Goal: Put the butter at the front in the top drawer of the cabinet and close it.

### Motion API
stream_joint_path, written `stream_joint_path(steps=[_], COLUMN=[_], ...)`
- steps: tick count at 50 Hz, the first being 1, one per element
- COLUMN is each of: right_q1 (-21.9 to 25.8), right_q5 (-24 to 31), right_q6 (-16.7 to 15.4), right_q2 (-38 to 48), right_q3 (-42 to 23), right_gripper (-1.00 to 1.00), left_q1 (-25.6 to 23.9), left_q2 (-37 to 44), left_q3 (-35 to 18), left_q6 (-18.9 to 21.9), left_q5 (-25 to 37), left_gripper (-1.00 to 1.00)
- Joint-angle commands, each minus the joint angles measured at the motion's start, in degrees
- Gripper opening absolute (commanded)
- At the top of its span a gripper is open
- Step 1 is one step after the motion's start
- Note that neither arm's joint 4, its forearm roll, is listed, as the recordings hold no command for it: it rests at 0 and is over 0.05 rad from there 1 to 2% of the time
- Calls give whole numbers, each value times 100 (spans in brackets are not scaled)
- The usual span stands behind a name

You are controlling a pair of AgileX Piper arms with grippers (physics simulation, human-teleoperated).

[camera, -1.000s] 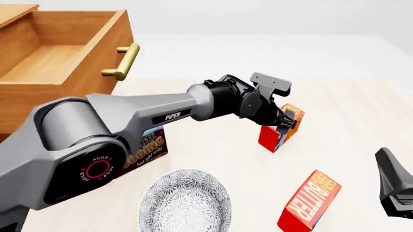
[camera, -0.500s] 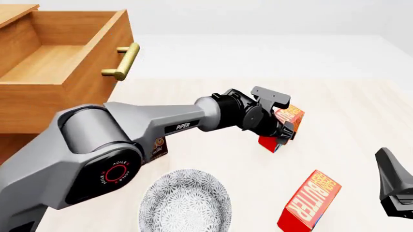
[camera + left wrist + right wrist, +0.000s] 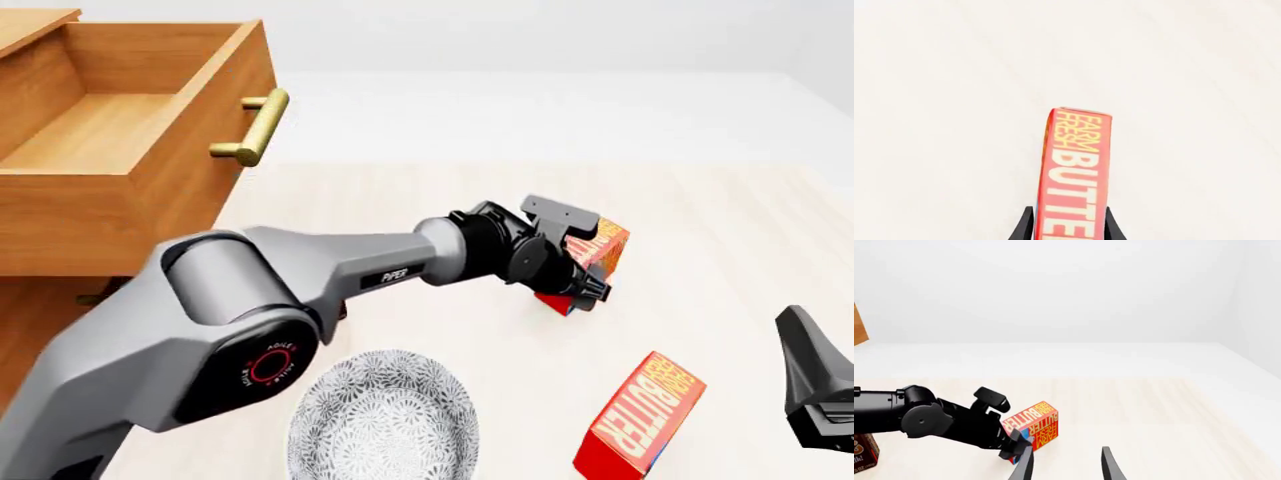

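1. Lower than a second ago, the left gripper has sunk with its arm toward the bench.
2. Far left, the cabinet stands with the top drawer pulled open.
3. A patterned plate lies near the front edge.
4. Centre right, the left gripper is clenched on the butter.
5. A second butter box stands nearer.
6. Far right, the right gripper hangs released.
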Motion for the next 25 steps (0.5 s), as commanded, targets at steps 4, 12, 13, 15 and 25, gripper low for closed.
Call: stream_joint_path(steps=[4,12,13,15,25], right_q1=[1,0,0,0,1], right_q5=[11,11,11,11,11], right_q6=[-5,-6,-7,-5,-5], right_q2=[-13,-13,-12,-11,-13], right_q3=[-2,-2,-2,-2,-2], right_gripper=[100,100,100,100,100], left_q1=[-36,-65,-53,-33,-38], left_q2=[228,88,49,-80,-514], left_q3=[-197,-195,-192,-142,160], left_q6=[-3,110,128,187,201], left_q5=[75,176,205,232,180], left_gripper=[-100,-100,-100,-100,-100])
